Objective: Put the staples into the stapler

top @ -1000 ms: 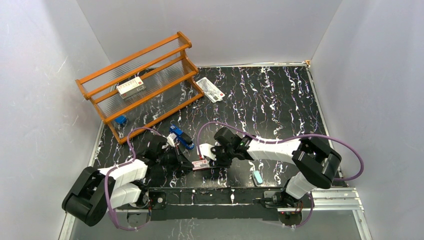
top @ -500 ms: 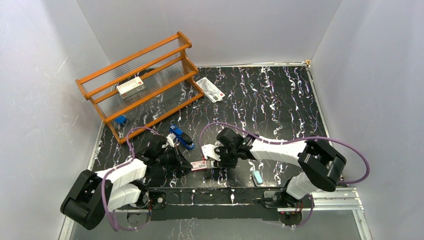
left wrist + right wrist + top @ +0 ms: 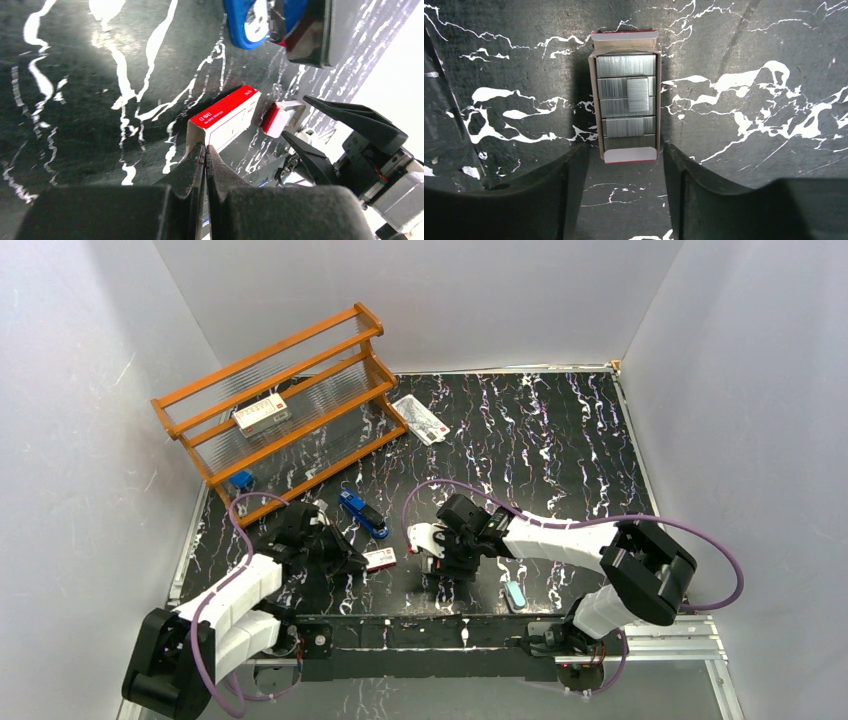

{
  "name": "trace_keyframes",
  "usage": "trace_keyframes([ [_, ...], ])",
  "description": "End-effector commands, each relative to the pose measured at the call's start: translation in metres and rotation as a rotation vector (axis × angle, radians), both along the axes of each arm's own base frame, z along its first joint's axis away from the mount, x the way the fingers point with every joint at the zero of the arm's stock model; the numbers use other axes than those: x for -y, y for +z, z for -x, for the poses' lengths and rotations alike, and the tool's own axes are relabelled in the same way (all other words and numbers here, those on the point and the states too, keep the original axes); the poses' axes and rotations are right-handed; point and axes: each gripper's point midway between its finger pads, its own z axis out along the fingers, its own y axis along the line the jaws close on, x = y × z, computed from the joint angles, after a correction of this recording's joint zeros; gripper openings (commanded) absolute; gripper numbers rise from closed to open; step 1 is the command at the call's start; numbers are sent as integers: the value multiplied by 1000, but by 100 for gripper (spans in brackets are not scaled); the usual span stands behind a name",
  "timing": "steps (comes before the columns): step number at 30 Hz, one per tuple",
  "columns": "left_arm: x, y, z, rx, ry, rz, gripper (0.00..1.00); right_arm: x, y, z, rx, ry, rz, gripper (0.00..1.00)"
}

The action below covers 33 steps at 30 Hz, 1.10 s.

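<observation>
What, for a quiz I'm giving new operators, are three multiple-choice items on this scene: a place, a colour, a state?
1. Where is the staple tray? A on the rack; B on the table between the right gripper's fingers; C against the back wall.
2. The stapler's colour? A green; B yellow; C blue.
3. The left gripper? A shut on the red-and-white sleeve; B wide open; C open around the stapler.
B: it lies between the open fingers. C: blue body from above. A: fingertips meet on the sleeve's end.
</observation>
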Motion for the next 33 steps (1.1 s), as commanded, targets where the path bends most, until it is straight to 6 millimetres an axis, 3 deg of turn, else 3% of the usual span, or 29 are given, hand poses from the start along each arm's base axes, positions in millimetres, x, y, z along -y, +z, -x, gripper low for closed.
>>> trace_keyframes([
  [1,-19,-4,4,-58,48,-110,2,-5,6,2,-35,-38,-25,68],
  [8,-39,-5,2,-73,153,-205,0,-27,5,2,-71,-21,-89,70],
  [13,-47,-5,-2,-55,224,-212,0,-37,4,-14,-15,-71,-124,69],
  [17,-66,-5,-9,-51,325,-259,1,-42,8,-28,40,-148,-157,70],
  [22,-94,-5,-10,-88,463,-361,12,-37,9,-51,125,-286,-149,72],
  [26,-112,0,-10,-94,537,-435,32,-27,8,-73,203,-443,-125,72],
  [30,-111,20,-19,-38,531,-425,40,-22,12,-86,243,-565,-127,72],
  [33,-95,40,-29,43,426,-357,47,-33,27,-86,213,-602,-183,72],
])
